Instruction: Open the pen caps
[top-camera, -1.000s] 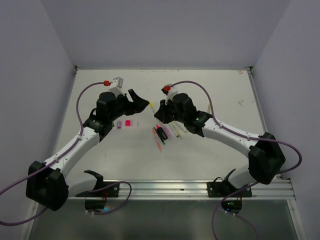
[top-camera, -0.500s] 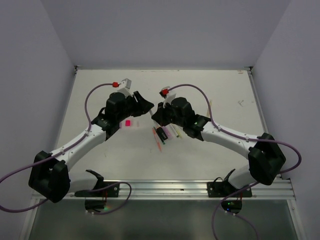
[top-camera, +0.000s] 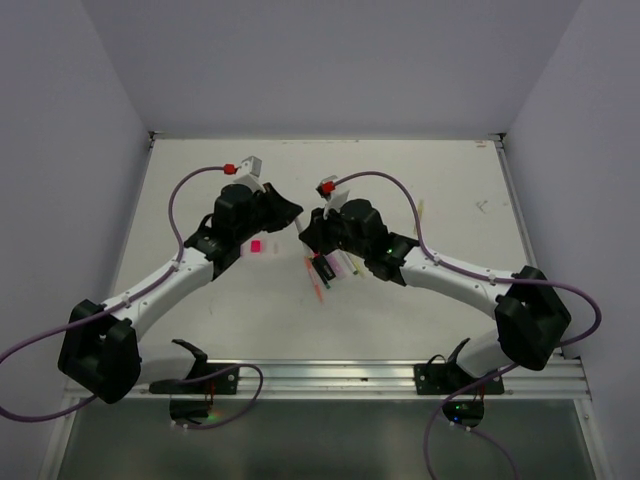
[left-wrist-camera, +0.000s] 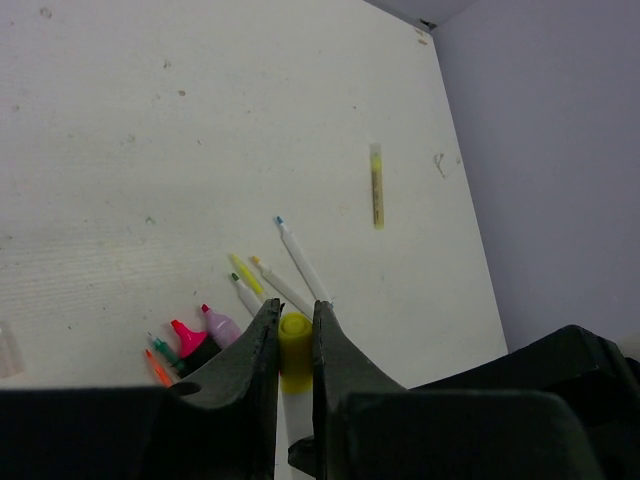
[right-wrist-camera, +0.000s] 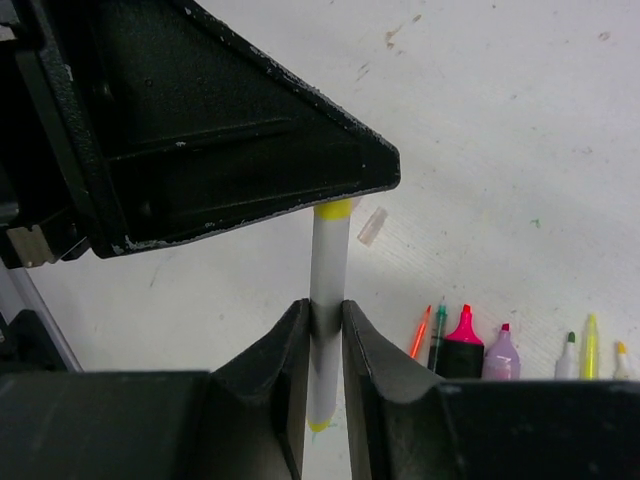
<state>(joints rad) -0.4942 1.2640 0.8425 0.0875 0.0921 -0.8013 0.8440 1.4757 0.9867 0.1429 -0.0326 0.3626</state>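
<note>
Between the two arms a white pen (right-wrist-camera: 329, 262) is held above the table. My right gripper (right-wrist-camera: 325, 308) is shut on its barrel. The pen's yellow cap (left-wrist-camera: 295, 338) sits on its end, and my left gripper (left-wrist-camera: 295, 312) is shut on that cap. In the top view the left gripper (top-camera: 290, 215) and the right gripper (top-camera: 308, 228) meet tip to tip over the table's middle. Several uncapped pens (top-camera: 325, 268) lie under them, among them a pink highlighter (left-wrist-camera: 185, 333) and a lilac one (left-wrist-camera: 222, 325). A pink cap (top-camera: 256, 246) lies by the left arm.
A lone yellow pen (left-wrist-camera: 376, 185) lies apart toward the right wall. A pale loose cap (right-wrist-camera: 371, 226) rests on the table (top-camera: 440, 180) beyond the held pen. Grey walls close in the table on three sides.
My left gripper has swung right to meet the right gripper and has shut on the yellow cap. The right gripper has edged left with the pen.
</note>
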